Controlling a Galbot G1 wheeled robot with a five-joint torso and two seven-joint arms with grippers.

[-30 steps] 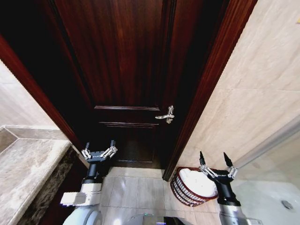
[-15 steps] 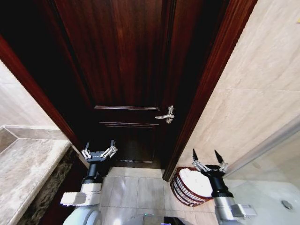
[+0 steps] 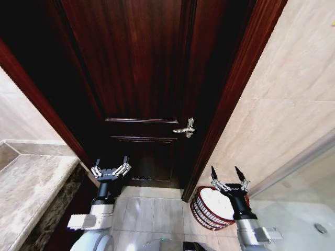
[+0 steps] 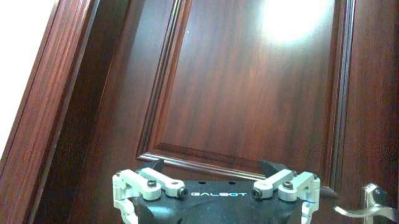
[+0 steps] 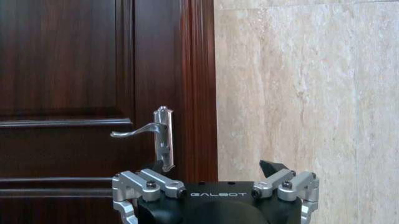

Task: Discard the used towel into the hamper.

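Closest in, the right gripper [image 3: 228, 174] hangs over the hamper [image 3: 201, 210], fingers spread apart and holding nothing. The left gripper [image 3: 110, 164] sits off to the other side, raised in front of the door [image 3: 141, 78], fingers apart too and also empty.

The hamper stands on the floor [image 3: 152, 214] right by the foot of the door frame [image 3: 230, 99], up against the wall [image 3: 282, 104]. It's a dark reddish-brown openwork weave, rounded on the side facing out, narrowing towards the base. A white towel [image 3: 215, 202] fills the inside (bunched up, its top about level with the rim).

The floor is pale square tile. At the near left edge there's a grey marbled stone counter [image 3: 26, 193] with a raised back edge. Off to the right past the hamper the surface goes lighter and smooth, with a small round drain [image 3: 320, 228] near the corner.

Further back, the door is dark glossy wood with raised panels and a silver lever handle [image 3: 186, 128]. The wall beside it is beige veined stone in big slabs.

Only readable writing: "GALBOT" on each gripper body, seen in both wrist views [image 4: 217, 194] [image 5: 217, 194].
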